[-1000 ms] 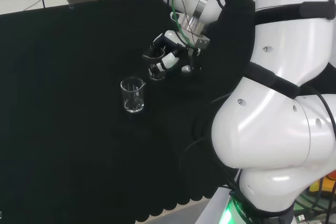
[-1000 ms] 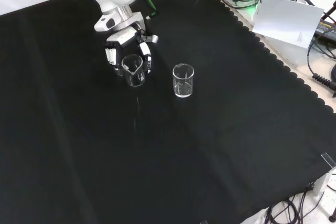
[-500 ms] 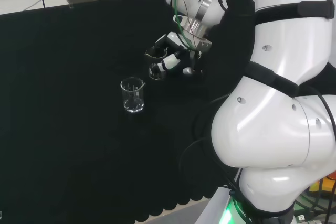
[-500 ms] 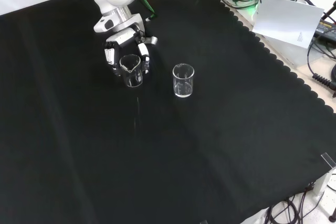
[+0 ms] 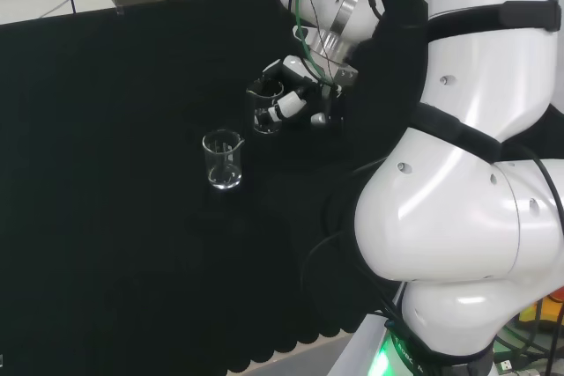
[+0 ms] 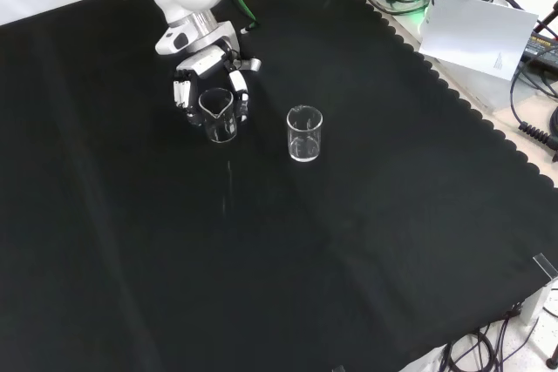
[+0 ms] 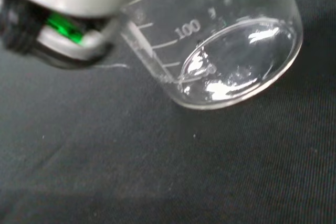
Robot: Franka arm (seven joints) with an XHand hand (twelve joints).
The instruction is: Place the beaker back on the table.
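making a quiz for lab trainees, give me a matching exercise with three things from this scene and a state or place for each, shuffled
Things:
1. hand
2. held beaker
3. free beaker

States:
A. stands alone on the black cloth, right of the hand in the front view
B. fingers curled round a glass
C. gripped, its base seen above the cloth in the wrist view

Pairs: 1-B, 2-C, 3-A

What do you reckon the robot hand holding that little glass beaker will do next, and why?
Probably lower it the last bit until it sits flat on the cloth. The hand has its fingers curled round the beaker, and the wrist view shows the base tilted, seemingly just above the fabric. Opening the fingers now might tip it.
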